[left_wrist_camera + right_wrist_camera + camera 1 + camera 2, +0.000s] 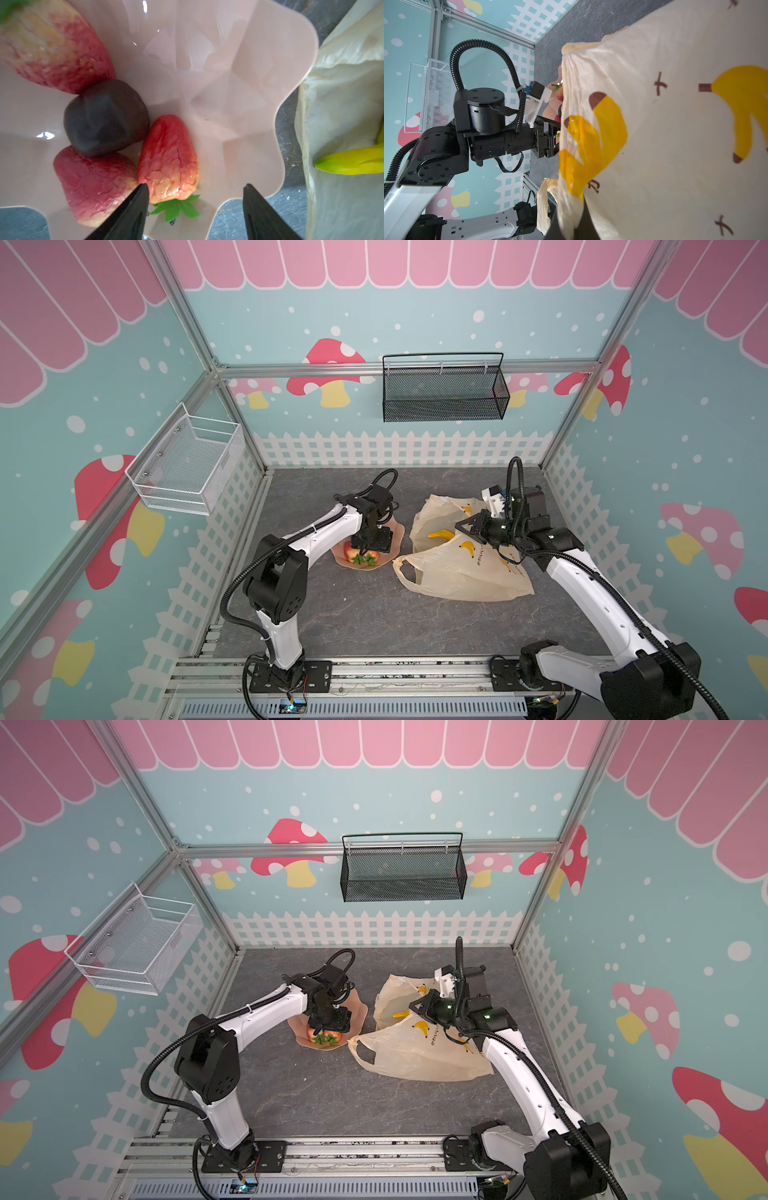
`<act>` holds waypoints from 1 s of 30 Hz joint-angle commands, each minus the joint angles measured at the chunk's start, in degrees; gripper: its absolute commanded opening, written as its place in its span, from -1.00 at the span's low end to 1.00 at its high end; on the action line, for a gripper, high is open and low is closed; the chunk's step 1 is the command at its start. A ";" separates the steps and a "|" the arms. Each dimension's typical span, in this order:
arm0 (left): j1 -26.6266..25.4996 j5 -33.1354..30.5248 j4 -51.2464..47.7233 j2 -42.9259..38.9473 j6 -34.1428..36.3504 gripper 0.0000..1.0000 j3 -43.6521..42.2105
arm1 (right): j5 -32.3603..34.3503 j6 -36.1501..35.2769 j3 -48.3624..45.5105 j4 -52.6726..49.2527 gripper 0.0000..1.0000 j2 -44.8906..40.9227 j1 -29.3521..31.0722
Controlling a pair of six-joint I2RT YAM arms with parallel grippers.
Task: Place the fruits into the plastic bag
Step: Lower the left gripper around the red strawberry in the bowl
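Left gripper (196, 185) is hovering wide over a strawberry (168, 158) in the dish (259, 99); right gripper (462, 527) is seemingly pinching the plastic bag (469, 576).

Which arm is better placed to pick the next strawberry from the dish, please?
Left. The left gripper hangs open over the dish, lined up on a strawberry. The right gripper is shut on the bag, holding its mouth up.
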 commanded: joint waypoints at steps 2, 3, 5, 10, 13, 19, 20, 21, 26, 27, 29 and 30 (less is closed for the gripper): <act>-0.41 -3.49 -2.17 1.82 -1.63 0.44 1.70 | -0.33 0.35 0.24 0.53 -1.00 0.21 0.58; -0.40 -3.66 -2.40 2.07 -1.72 0.44 1.87 | -0.30 0.33 0.20 0.53 -1.00 0.23 0.53; -0.47 -3.66 -2.59 2.62 -1.74 0.44 2.23 | -0.34 0.19 0.26 0.53 -1.00 0.26 0.53; -0.85 -4.57 -3.03 3.90 -1.98 0.44 2.89 | -0.47 0.26 0.24 0.55 -1.00 0.21 0.53; -0.93 -4.64 -3.03 4.51 -2.16 0.44 2.99 | -0.47 0.23 0.08 0.51 -1.00 -0.03 0.53; -1.55 -4.66 -3.03 5.99 -1.81 0.44 4.62 | -0.38 0.29 -0.33 0.61 -1.00 -0.32 0.53; -1.61 -4.64 -3.03 6.23 -1.81 0.44 4.85 | -0.38 0.27 -0.36 0.62 -1.00 -0.31 0.53; -1.64 -4.62 -3.03 6.52 -1.81 0.44 5.03 | -0.38 0.31 -0.31 0.62 -1.00 -0.41 0.57; -1.73 -5.18 -3.03 7.50 -1.98 0.42 5.54 | -0.25 0.42 -0.49 0.55 -1.00 -0.78 0.52; -1.70 -5.27 -2.99 7.60 -1.99 0.41 5.57 | -0.12 0.44 -0.53 0.62 -1.00 -0.91 0.53; -1.80 -5.28 -2.94 7.93 -2.07 0.40 5.42 | -0.12 0.52 -0.71 0.58 -1.00 -1.10 0.53; -1.77 -5.19 -2.87 8.12 -2.08 0.40 5.42 | -0.12 0.47 -0.79 0.56 -1.00 -1.15 0.53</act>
